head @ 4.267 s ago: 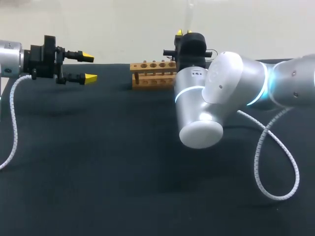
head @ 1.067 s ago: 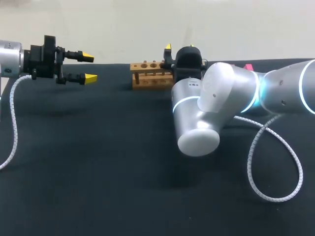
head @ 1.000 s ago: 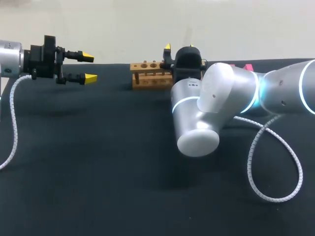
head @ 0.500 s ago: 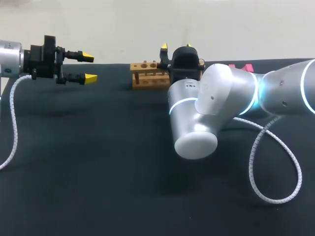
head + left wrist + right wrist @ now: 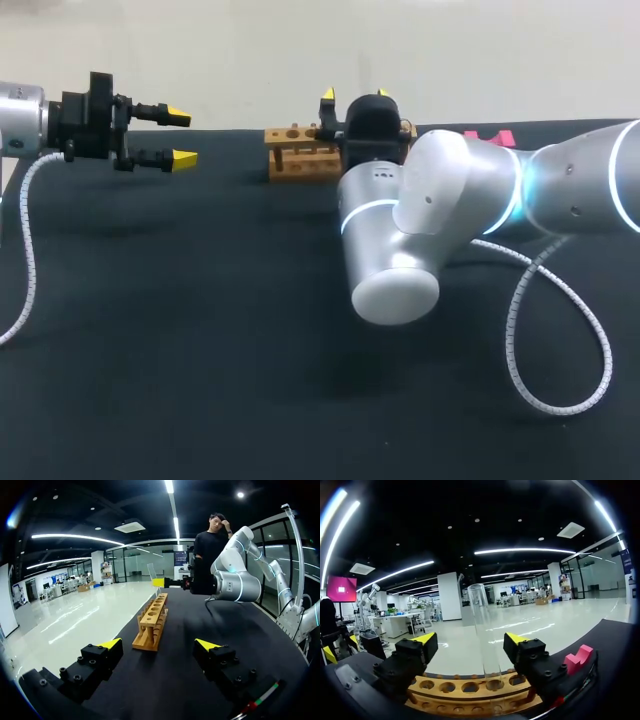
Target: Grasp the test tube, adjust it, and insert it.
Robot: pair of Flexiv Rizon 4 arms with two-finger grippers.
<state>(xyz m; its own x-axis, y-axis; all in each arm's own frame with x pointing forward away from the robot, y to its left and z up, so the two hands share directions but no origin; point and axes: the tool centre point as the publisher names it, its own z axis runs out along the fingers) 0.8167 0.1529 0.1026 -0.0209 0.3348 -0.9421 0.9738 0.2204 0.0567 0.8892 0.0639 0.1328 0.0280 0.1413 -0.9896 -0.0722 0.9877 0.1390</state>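
well, the test tube (image 5: 485,630) stands upright in a hole of the wooden rack (image 5: 445,700), between the fingers of the right gripper (image 5: 469,638). those fingers are spread and touch it on neither side, so the pincer is released. seen from the head, the rack sits near twelve o'clock on the black table (image 5: 200,330), with a pink block (image 5: 488,137) toward one o'clock. the left gripper (image 5: 182,135) hangs at ten o'clock, fingers apart, grasping nothing.

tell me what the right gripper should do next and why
Probably draw the right gripper straight back off the test tube: it stands upright with its lower end in a hole of the wooden rack, and the open fingers flank it without gripping.
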